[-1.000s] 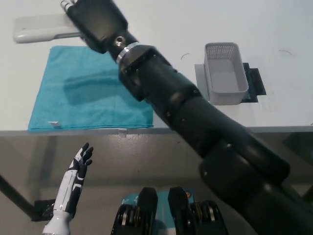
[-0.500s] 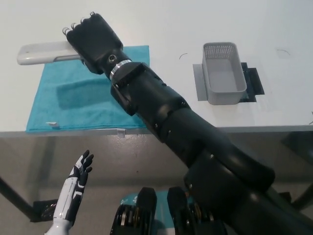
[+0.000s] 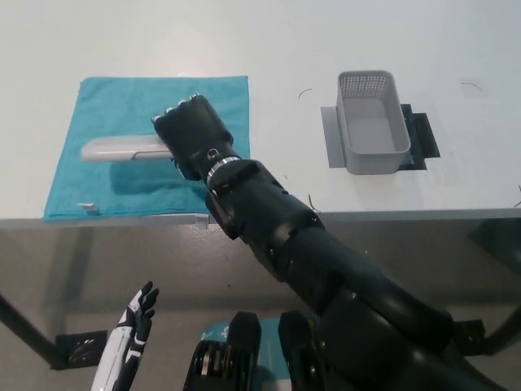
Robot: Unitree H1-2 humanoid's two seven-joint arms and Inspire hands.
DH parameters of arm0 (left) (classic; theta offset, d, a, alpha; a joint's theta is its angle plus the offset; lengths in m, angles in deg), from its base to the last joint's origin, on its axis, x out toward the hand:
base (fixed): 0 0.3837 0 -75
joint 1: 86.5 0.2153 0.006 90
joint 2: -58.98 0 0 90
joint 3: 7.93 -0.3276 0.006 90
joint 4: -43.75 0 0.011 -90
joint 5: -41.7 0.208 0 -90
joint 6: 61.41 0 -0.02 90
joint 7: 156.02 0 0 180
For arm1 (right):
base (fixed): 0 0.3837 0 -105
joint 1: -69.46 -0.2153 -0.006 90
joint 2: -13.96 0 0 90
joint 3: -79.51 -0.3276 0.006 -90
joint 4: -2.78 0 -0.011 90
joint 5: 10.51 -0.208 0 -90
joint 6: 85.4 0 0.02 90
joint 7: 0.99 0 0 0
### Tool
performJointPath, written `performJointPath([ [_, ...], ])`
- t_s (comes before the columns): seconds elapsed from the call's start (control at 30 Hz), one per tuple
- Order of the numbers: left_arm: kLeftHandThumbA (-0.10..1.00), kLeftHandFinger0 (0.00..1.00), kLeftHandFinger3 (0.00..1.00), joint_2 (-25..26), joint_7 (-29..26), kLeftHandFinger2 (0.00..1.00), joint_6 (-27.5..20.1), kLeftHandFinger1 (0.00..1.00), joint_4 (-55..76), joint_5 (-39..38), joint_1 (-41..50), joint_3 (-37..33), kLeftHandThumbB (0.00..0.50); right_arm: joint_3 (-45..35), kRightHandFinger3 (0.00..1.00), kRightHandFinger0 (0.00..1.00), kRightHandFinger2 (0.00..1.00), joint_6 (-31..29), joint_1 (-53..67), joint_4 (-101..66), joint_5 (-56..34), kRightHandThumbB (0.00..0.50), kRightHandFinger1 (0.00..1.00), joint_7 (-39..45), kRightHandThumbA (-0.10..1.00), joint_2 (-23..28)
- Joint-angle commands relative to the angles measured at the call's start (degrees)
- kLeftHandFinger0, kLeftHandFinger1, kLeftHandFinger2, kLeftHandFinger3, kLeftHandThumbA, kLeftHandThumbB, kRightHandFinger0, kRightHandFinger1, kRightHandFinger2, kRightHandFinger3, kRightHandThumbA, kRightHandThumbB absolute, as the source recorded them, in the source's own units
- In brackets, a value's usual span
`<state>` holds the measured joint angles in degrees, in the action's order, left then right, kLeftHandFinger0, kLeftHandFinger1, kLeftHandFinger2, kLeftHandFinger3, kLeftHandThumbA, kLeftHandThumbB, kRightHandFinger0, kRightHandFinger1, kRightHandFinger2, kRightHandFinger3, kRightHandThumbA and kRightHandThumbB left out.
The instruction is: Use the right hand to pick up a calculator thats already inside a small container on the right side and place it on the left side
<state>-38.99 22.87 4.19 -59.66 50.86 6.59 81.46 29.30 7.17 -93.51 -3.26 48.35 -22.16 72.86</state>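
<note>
Since a second ago, the right hand [image 3: 192,140] has come down towards the blue towel [image 3: 122,181] and now sits over its middle, with the calculator [image 3: 122,150] moved along too. From the head view, the black hand is closed around one end of the calculator, which sticks out to the left and looks low over the towel; I cannot tell if it touches. To do this well, the hand should lay it flat, then open slowly. It looks long, thin and pale grey. The small basket [image 3: 373,122] on the right is empty. The white left hand [image 3: 138,314] rests below the table, fingers apart.
</note>
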Motion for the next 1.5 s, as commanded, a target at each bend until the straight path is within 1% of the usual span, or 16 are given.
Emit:
performJointPath([
  [0.0,1.0,1.0,1.0,0.84,-1.86,1.0,-2.54,1.0,1.92,0.71,0.06,-0.73,0.0,-0.06,0.56,0.0,0.18,0.97,-2.98,-1.16,-2.77,0.362,0.0,-1.32,-0.1,1.02],
  [0.07,1.0,1.0,1.0,0.7,-1.7,1.0,-2.54,1.0,1.58,0.3,-0.48,-0.55,0.0,-0.63,0.53,0.0,0.15,0.97,-3.73,-1.09,-3.63,0.333,0.0,-0.33,-0.1,1.44],
  [0.17,1.0,1.0,1.0,0.79,-1.63,1.0,-2.54,1.0,1.64,0.2,-0.48,-0.68,0.0,-1.59,0.56,0.0,0.17,1.2,-4.24,-1.09,-5.12,0.334,0.0,0.05,-0.1,1.86],
  [0.23,1.0,1.0,1.0,0.82,-1.61,1.0,-2.54,1.0,1.61,0.13,-0.6,-0.52,0.0,-2.4,0.49,0.0,0.12,0.93,-4.43,-1.16,-6.11,0.31,0.0,-1.36,-0.1,2.17],
  [0.27,1.0,1.0,1.0,0.87,-1.59,1.0,-2.54,1.0,1.43,0.09,-0.93,-0.59,0.0,-4.01,0.78,0.1,0.49,1.96,-4.85,-1.14,-7.8,0.227,0.23,-0.52,0.19,2.2],
  [0.3,1.0,1.0,1.0,0.87,-1.59,1.0,-2.54,1.0,1.41,0.05,-0.98,-0.58,0.002,-6.25,1.0,0.61,1.0,2.69,-5.08,-1.13,-10.09,0.358,0.84,0.5,0.49,2.0],
  [0.33,1.0,1.0,1.0,0.84,-1.43,1.0,-2.54,1.0,1.32,-0.26,-1.01,-0.54,0.005,-6.81,1.0,0.93,1.0,3.07,-5.38,-1.1,-10.57,0.426,1.0,1.47,0.61,1.98],
  [0.37,1.0,1.0,1.0,0.83,-1.38,1.0,-2.54,1.0,1.24,-0.28,-1.09,-0.52,0.01,-7.05,1.0,1.0,1.0,3.64,-5.9,-1.06,-10.62,0.472,1.0,2.4,0.66,1.98],
  [0.4,1.0,1.0,1.0,0.95,-1.62,1.0,-2.54,1.0,1.33,0.18,-1.1,-0.65,0.004,-7.73,1.0,1.0,1.0,3.78,-6.57,-1.06,-11.1,0.499,1.0,3.78,0.72,1.98],
  [0.5,1.0,1.0,1.0,0.89,-1.55,1.0,-2.54,1.0,1.71,0.52,-1.12,-0.48,0.0,-8.21,1.0,1.0,1.0,4.0,-7.85,-1.11,-11.64,0.5,1.0,5.62,0.83,2.0],
  [1.0,1.0,1.0,1.0,1.14,-1.01,1.0,-2.54,1.0,1.52,-0.25,-1.97,-0.73,0.0,-8.64,1.0,1.0,1.0,3.2,-10.14,-1.54,-15.2,0.5,1.0,11.03,0.84,2.64],
  [1.13,1.0,1.0,1.0,1.19,-1.15,1.0,-2.54,1.0,1.43,0.08,-2.23,-0.42,0.003,-13.41,1.0,1.0,1.0,-1.17,-13.52,-3.3,-20.36,0.5,1.0,14.27,0.99,3.95],
  [1.2,1.0,1.0,1.0,1.13,-1.18,1.0,-2.54,1.0,1.2,0.14,-2.65,-0.44,0.0,-14.71,1.0,1.0,1.0,-2.7,-14.66,-4.39,-21.29,0.5,1.0,13.52,1.0,4.76],
  [1.23,1.0,1.0,1.0,1.1,-1.0,1.0,-2.54,1.0,1.04,-0.05,-2.67,-0.48,0.0,-16.46,1.0,1.0,1.0,-4.86,-15.97,-7.17,-22.74,0.5,1.0,12.9,1.0,6.05],
  [1.33,1.0,1.0,1.0,1.31,-1.17,1.0,-2.54,1.0,0.86,0.39,-2.41,-0.71,0.0,-21.65,1.0,1.0,1.0,-9.64,-13.53,-20.34,-27.04,0.439,1.0,12.91,1.0,9.38],
  [1.47,1.0,1.0,1.0,1.44,-0.68,1.0,-2.54,1.0,0.07,-0.7,-3.81,-0.55,0.012,-24.28,1.0,1.0,1.0,-6.76,-1.96,-55.77,-27.52,0.44,1.0,16.39,1.0,15.41],
])
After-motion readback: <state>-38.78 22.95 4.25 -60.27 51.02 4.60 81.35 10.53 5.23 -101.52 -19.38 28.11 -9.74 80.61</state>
